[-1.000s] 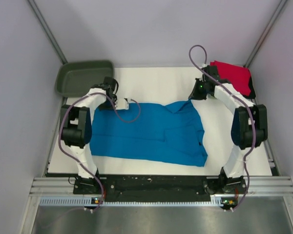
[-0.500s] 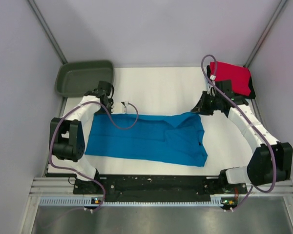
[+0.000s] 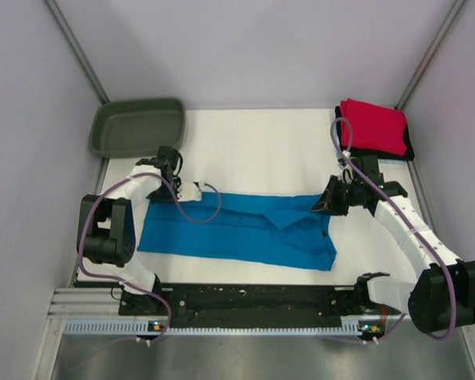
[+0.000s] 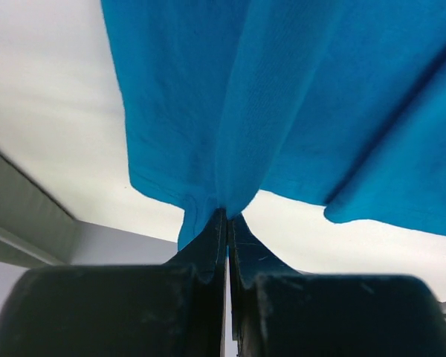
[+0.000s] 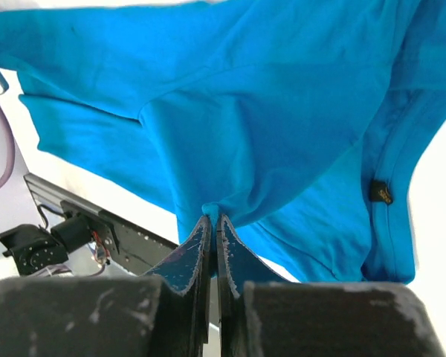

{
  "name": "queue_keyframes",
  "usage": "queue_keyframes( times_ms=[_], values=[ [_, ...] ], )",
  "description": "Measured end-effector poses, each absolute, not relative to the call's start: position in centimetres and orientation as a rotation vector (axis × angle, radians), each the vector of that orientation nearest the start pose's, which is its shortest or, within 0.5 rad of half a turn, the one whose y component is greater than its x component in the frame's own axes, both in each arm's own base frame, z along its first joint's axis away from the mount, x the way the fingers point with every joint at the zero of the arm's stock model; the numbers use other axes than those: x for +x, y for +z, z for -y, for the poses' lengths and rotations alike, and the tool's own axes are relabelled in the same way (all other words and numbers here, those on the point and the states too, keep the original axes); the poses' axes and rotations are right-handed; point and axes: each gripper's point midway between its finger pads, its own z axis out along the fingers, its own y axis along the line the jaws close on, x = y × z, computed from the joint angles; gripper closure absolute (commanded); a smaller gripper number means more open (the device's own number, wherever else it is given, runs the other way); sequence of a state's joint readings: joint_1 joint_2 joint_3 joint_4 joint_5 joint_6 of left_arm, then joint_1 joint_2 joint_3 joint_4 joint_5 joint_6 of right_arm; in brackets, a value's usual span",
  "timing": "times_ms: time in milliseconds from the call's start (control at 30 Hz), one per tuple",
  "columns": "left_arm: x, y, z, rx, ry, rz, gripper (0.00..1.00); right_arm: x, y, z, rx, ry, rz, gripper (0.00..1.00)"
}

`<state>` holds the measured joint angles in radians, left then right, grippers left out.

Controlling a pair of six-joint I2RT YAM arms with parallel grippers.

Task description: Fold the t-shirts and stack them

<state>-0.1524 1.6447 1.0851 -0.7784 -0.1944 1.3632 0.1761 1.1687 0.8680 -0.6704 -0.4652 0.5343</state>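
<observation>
- The blue t-shirt (image 3: 245, 229) lies spread across the middle of the white surface (image 3: 253, 142). Its long axis runs left to right in the top view.
- The left pincer (image 3: 198, 190) is closed tight on a fold of the shirt's upper edge near the left end. Its wrist view shows cloth nipped between the two dark fingers (image 4: 227, 219).
- The right pincer (image 3: 323, 204) is likewise clamped on a bunch of blue cloth (image 5: 212, 216), at the upper edge near the right end.
- Key relation: the rest of the shirt lies below both pincers, toward the bottom of the frame. Each arm holds the end on its own side, so neither is better placed than the other.
- Judgement: this looks like a lengthwise fold, the held upper edge to be carried down over the lower edge. Both pincers would need to travel level with each other (otherwise the fold line skews).
- A folded red t-shirt (image 3: 376, 125) sits at the upper right, well apart from the blue one, with something dark under it.
- The olive tub (image 3: 138, 127) sits at the upper left.
</observation>
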Motion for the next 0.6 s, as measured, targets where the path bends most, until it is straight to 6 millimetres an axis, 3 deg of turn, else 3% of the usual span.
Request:
queue_keyframes(
  times_ms=[400,500,567,600],
  values=[
    [31.4,5.0,-2.8,2.107,0.391,-2.273,0.99,21.6,11.3,-13.8,0.329,0.853,-2.665,1.00],
    [30.8,4.4,-3.1,2.135,0.363,-2.300,0.68,21.7,11.3,-13.8,0.328,0.851,-2.663,1.00],
    [30.0,3.9,-3.3,2.160,0.335,-2.331,0.53,21.7,11.2,-13.8,0.328,0.849,-2.662,1.00],
    [29.7,3.8,-3.4,2.172,0.324,-2.341,0.53,21.7,11.2,-13.8,0.328,0.849,-2.661,1.00]
  ],
)
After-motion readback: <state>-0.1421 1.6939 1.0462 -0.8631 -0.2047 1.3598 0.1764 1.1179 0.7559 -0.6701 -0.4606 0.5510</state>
